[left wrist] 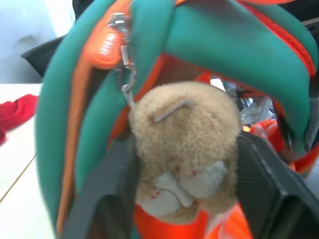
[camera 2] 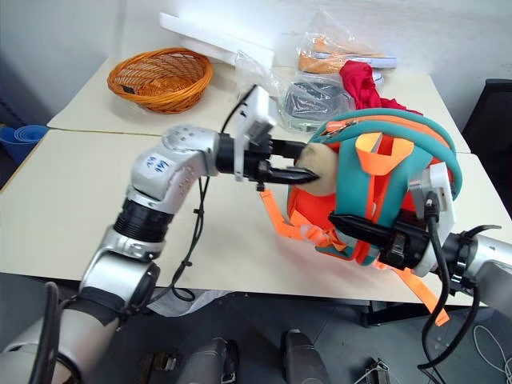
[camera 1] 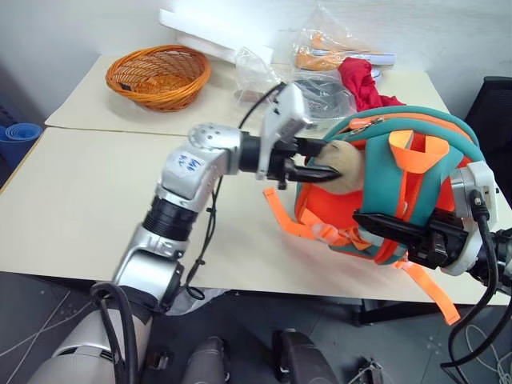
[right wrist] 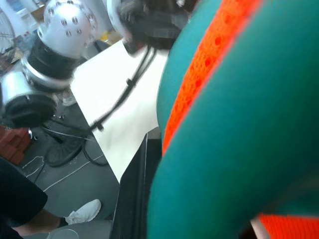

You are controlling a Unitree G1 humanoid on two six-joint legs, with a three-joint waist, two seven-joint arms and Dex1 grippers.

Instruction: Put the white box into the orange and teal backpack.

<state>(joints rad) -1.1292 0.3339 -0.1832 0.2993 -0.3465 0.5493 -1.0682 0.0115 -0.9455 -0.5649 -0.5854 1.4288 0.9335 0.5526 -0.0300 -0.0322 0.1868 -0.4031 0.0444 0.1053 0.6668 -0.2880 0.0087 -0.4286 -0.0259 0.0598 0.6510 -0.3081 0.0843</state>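
The orange and teal backpack (camera 1: 400,184) stands upright at the near right edge of the desk (camera 1: 88,200), its orange straps trailing over the desk edge. The white box cannot be seen, so where it lies cannot be told. A tan plush toy (camera 1: 342,164) hangs from the zipper on the backpack's left side.

The left hand (camera 1: 320,162) reaches in level from the left, and its two black fingers (left wrist: 271,184) sit on either side of the plush toy, pinching it between them. The right hand (camera 1: 376,224) comes in from the right at the backpack's lower front; its fingers are pressed together on the teal and orange fabric, gripping the backpack.

Behind the backpack lies a red cloth (camera 1: 360,84) among several clear plastic bags (camera 1: 320,44). Further left on the far desk sits an orange wicker basket (camera 1: 158,76), with a long white slab (camera 1: 212,36) just behind it against the wall. A dark chair (camera 1: 492,120) stands at the right edge.
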